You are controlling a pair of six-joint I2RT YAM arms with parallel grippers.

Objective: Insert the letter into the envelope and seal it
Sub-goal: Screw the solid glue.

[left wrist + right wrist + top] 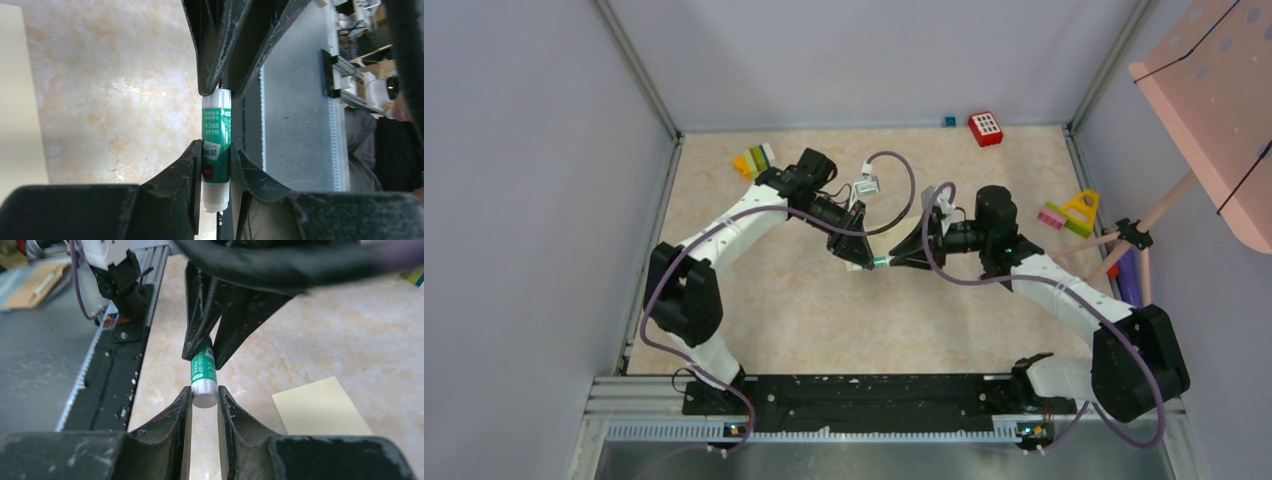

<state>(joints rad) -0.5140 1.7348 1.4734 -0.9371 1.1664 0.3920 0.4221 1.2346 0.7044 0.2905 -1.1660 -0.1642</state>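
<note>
A green and white glue stick (879,263) hangs level above the middle of the table, held between both grippers. My left gripper (216,150) is shut on its green body (216,145). My right gripper (204,392) faces it, its fingers pressed on the stick's white end (204,395). In the top view the two grippers, left (865,264) and right (892,262), meet tip to tip. A pale yellow envelope (320,407) lies flat on the table beneath the two grippers, only partly in view. The letter is out of view.
Toy blocks lie along the back: a red one (985,128), a yellow-green cluster (754,160) and a yellow triangle piece (1081,210). A pink perforated board (1214,100) leans in at the right. A black rail (864,395) runs along the near edge. Grey walls enclose the table.
</note>
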